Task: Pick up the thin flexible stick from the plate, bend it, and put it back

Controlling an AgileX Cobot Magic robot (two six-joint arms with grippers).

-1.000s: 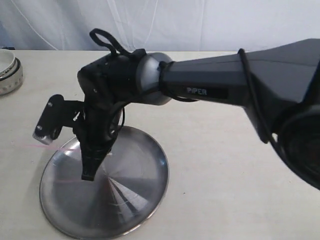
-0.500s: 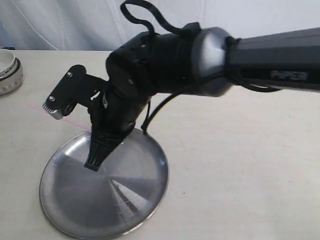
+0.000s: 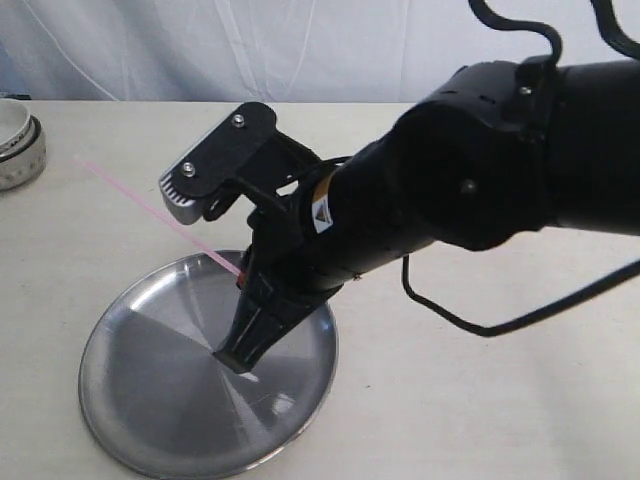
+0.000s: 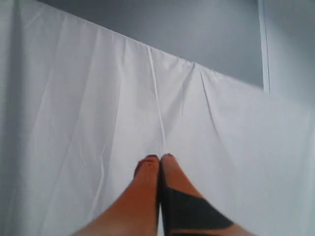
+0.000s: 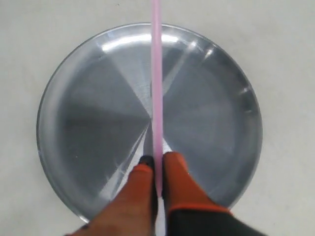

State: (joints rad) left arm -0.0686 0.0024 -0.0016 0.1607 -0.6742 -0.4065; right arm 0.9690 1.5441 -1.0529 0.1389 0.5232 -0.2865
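The right pincer is clenched on one end of the stick, which juts out straight, lifted above the plate. The stick looks light, thin, springy and slick. It probably kinks easily, so a second grip belongs near the free end. The left pincer is closed and empty, facing a curtain.

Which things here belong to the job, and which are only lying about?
For the job: stick, held by the right gripper; plate.
Lying about: bowl.
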